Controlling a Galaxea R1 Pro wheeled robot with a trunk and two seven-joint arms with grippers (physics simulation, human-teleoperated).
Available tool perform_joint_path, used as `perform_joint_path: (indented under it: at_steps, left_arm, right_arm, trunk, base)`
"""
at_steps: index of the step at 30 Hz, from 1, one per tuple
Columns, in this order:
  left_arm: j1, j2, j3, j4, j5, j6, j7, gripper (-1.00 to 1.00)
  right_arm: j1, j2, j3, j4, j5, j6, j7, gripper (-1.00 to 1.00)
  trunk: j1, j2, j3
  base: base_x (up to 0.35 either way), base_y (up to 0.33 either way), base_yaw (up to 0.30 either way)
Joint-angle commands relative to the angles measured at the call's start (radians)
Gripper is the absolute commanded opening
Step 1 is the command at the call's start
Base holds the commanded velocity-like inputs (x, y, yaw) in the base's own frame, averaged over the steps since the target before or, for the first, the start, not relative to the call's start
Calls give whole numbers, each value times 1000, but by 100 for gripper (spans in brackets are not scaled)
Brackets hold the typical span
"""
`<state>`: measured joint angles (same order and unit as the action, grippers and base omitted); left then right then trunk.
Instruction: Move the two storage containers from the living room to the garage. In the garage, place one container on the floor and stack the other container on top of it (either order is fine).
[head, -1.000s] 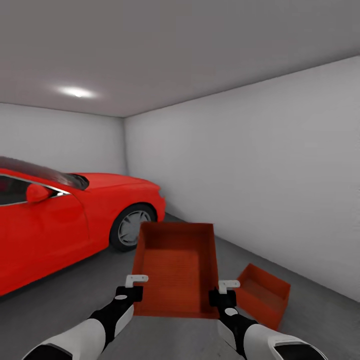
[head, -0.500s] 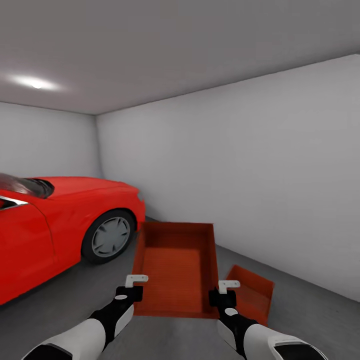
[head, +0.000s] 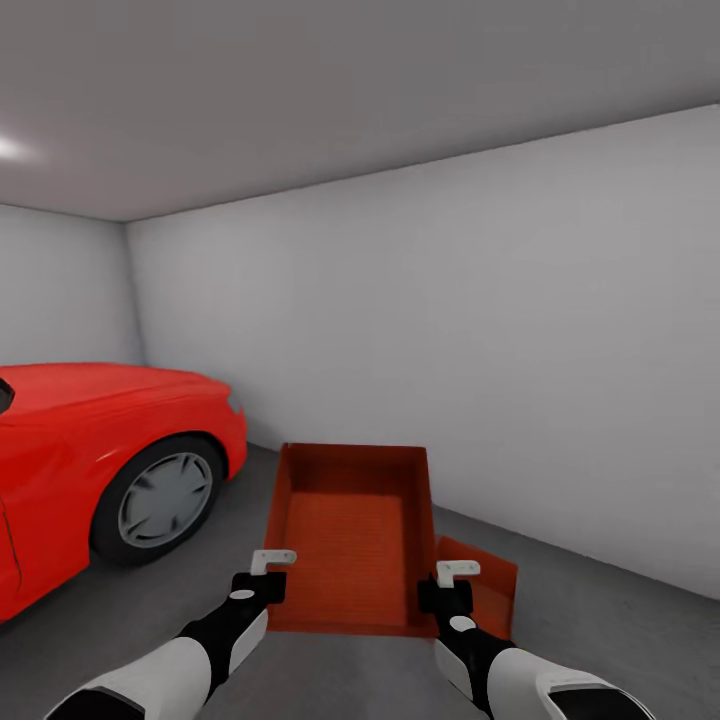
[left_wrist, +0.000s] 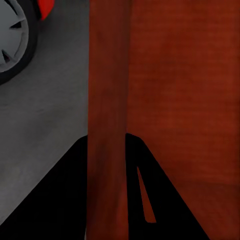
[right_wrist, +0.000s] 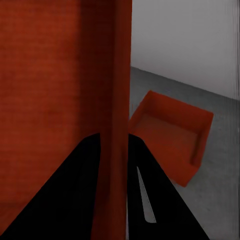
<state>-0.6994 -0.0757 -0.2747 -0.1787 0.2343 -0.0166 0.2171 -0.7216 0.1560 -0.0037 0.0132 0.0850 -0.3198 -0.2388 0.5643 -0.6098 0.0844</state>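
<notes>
I am in the garage, with its pale grey wall (head: 480, 330) ahead, a grey ceiling, and the red car (head: 90, 450) parked at my left with its front wheel on the dark, mottled floor (head: 620, 620). That floor looks rough and flat, good footing for a stack.

Between my arms I carry one storage container (head: 350, 535), open side up, held level above the ground. My left gripper (head: 268, 568) pinches its left wall, and the left wrist view shows that wall (left_wrist: 107, 125) running between my dark fingers. My right gripper (head: 452, 578) is pinched on the right wall in the same way, with the wall (right_wrist: 116, 100) clamped between the fingers.

The second container (right_wrist: 172, 135) sits on the floor just beyond my right hand, near the wall and partly hidden behind the one I hold. It lies turned at an angle to mine.

I judge the step in hand to be the stacking. To do it well I should centre the carried box over the lower one, square the two outlines, keep both grips even so it does not tip, lower until it rests, and only then spread my fingers. The risk is setting it askew across a corner.
</notes>
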Motion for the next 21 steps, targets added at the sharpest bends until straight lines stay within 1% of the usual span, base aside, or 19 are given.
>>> perform_joint_path:
  at_steps: [1, 21]
  left_arm:
    - [0, -1, 34, 2, 23, 0, 9, -100]
    - [0, -1, 35, 2, 24, 0, 10, -100]
  right_arm:
    - [-1, 0, -38, -2, 19, -8, -5, -100]
    - [-1, 0, -38, -2, 19, -8, -5, -100]
  trunk:
    - [1, 0, 0]
    - [1, 0, 0]
  base:
    - [322, 105, -279]
    - [322, 126, -279]
